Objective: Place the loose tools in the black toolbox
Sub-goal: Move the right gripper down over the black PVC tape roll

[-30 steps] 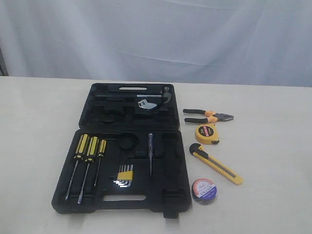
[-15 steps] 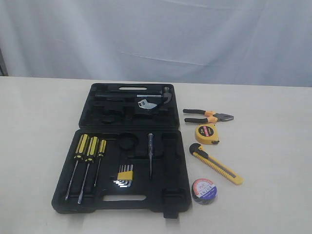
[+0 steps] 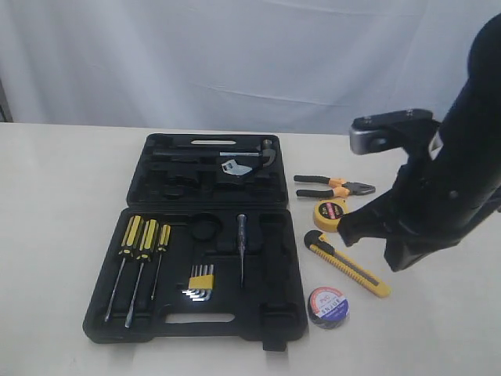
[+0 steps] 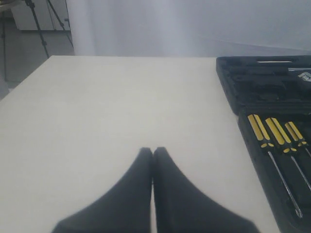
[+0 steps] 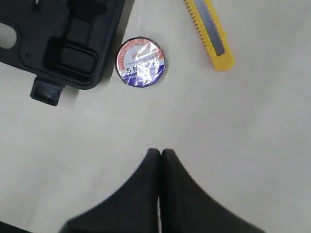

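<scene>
The black toolbox (image 3: 270, 313) lies open on the table, both halves flat. To its right lie the loose tools: black-and-orange pliers (image 3: 335, 186), a round yellow tape measure (image 3: 332, 215), a yellow-and-black utility knife (image 3: 348, 265) and a black tape roll (image 3: 328, 306). My right arm (image 3: 438, 196) hangs over the table just right of them. The right gripper (image 5: 160, 151) is shut and empty, high above bare table near the tape roll (image 5: 141, 62) and the knife's end (image 5: 210, 31). The left gripper (image 4: 153, 149) is shut and empty, over bare table left of the toolbox (image 4: 262, 82).
In the toolbox sit three yellow-and-black screwdrivers (image 3: 143, 239), a hex key set (image 3: 202, 282), a thin tester screwdriver (image 3: 242, 247) and a hammer (image 3: 235, 153). A white curtain hangs behind the table. A tripod (image 4: 43, 19) stands beyond the table's far left edge.
My right arm has come into the exterior view from the right and now hangs beside the loose tools. None of the tools has moved.
</scene>
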You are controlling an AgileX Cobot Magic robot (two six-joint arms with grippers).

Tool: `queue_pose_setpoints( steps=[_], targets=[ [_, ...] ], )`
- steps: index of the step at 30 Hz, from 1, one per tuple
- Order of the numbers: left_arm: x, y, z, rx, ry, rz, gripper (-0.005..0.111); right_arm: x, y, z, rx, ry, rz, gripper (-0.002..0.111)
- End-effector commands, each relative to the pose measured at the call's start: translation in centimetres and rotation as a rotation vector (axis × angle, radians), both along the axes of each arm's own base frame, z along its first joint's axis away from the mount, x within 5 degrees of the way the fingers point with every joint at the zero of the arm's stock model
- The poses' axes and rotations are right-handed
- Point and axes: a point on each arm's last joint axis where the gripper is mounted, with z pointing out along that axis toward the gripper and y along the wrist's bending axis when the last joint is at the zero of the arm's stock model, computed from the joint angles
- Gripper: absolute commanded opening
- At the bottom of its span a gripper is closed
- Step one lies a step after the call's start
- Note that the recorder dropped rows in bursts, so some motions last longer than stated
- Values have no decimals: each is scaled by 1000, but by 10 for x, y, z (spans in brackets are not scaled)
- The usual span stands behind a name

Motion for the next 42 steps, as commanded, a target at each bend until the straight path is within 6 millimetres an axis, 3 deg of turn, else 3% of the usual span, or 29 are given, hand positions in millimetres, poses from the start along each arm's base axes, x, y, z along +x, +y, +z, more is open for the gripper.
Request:
queue_pose_setpoints(
  steps=[1,13,16,20,23,30,42],
  targets=[
    [0,-1,0,-14,-8,-5,0,12,1,-20,-14,37,-7,0],
    [0,-1,0,-14,-8,-5,0,20,6,-22,31,-24,20,3],
    [0,-1,0,-14,-8,-5,0,21,8,-21,54,-39,34,22],
    [0,-1,0,-14,-8,-5,0,23,10,-21,83,-57,20,58],
    [0,-1,0,-14,-8,-5,0,23,11,-21,85,-68,18,68],
    [0,-1,0,-14,-8,-5,0,27,11,-27,85,-52,14,68],
    [0,-1,0,-14,-8,-5,0,52,12,-80,89,22,-77,68]
  ],
)
